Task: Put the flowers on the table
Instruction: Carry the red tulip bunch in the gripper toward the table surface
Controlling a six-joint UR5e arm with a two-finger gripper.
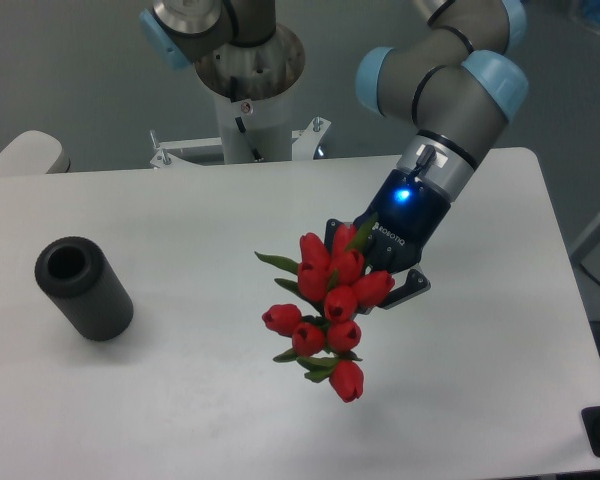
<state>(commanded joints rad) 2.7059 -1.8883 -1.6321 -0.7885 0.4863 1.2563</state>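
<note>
While clamped on the stem end of the flowers point(325, 315), the gripper point(378, 262) hangs over the table point(180, 400); cylinder point(83, 288) well apart to its side.

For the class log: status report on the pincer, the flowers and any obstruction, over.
Pincer shut on flowers. Bunch over mid-table; contact unclear. Dark cylinder standing far left, not in the way.
</note>
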